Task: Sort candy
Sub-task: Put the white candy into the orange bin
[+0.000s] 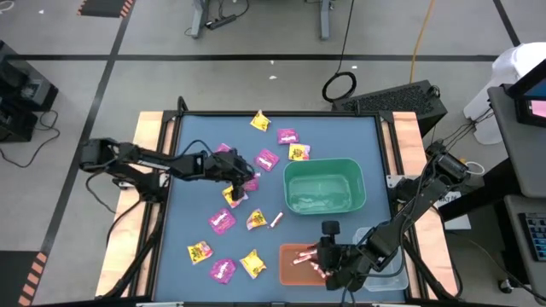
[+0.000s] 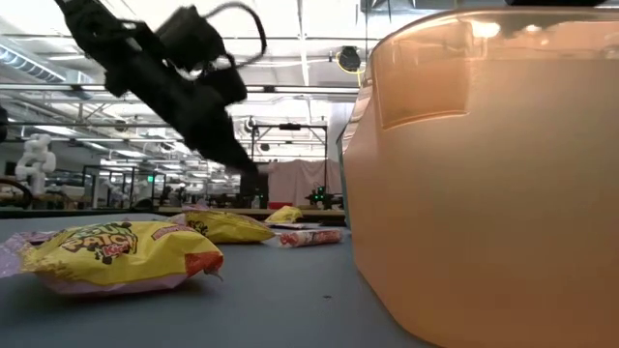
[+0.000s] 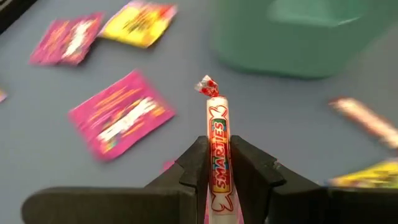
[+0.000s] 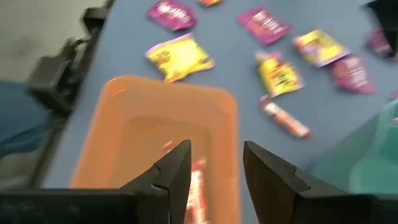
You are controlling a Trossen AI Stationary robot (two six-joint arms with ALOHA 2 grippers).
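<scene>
Sorting part done, by the look of it. Orange bin at the near edge of the table already holds a few pink-white sticks; green bin at centre right looks empty from above. Most candy is not yet sorted: purple packets and yellow packets lie scattered over the blue top left of the bins, and one loose stick lies between the packets and the orange bin. Left gripper is over the middle of the scatter, well left of the green bin, fingers clamped on a Smarties roll; the roll stands out forward between the fingertips, twisted wrapper end clear of them, lifted off the table so far as the wrist view shows. Orange bin lies well apart from it, toward the near right, so the carry there is not yet made. Right gripper hangs over the orange bin, jaws parted with nothing between them; sticks lie on the bin floor right under it. Judgement: one stick in hand, one loose on the table, all packets left to do.
</scene>
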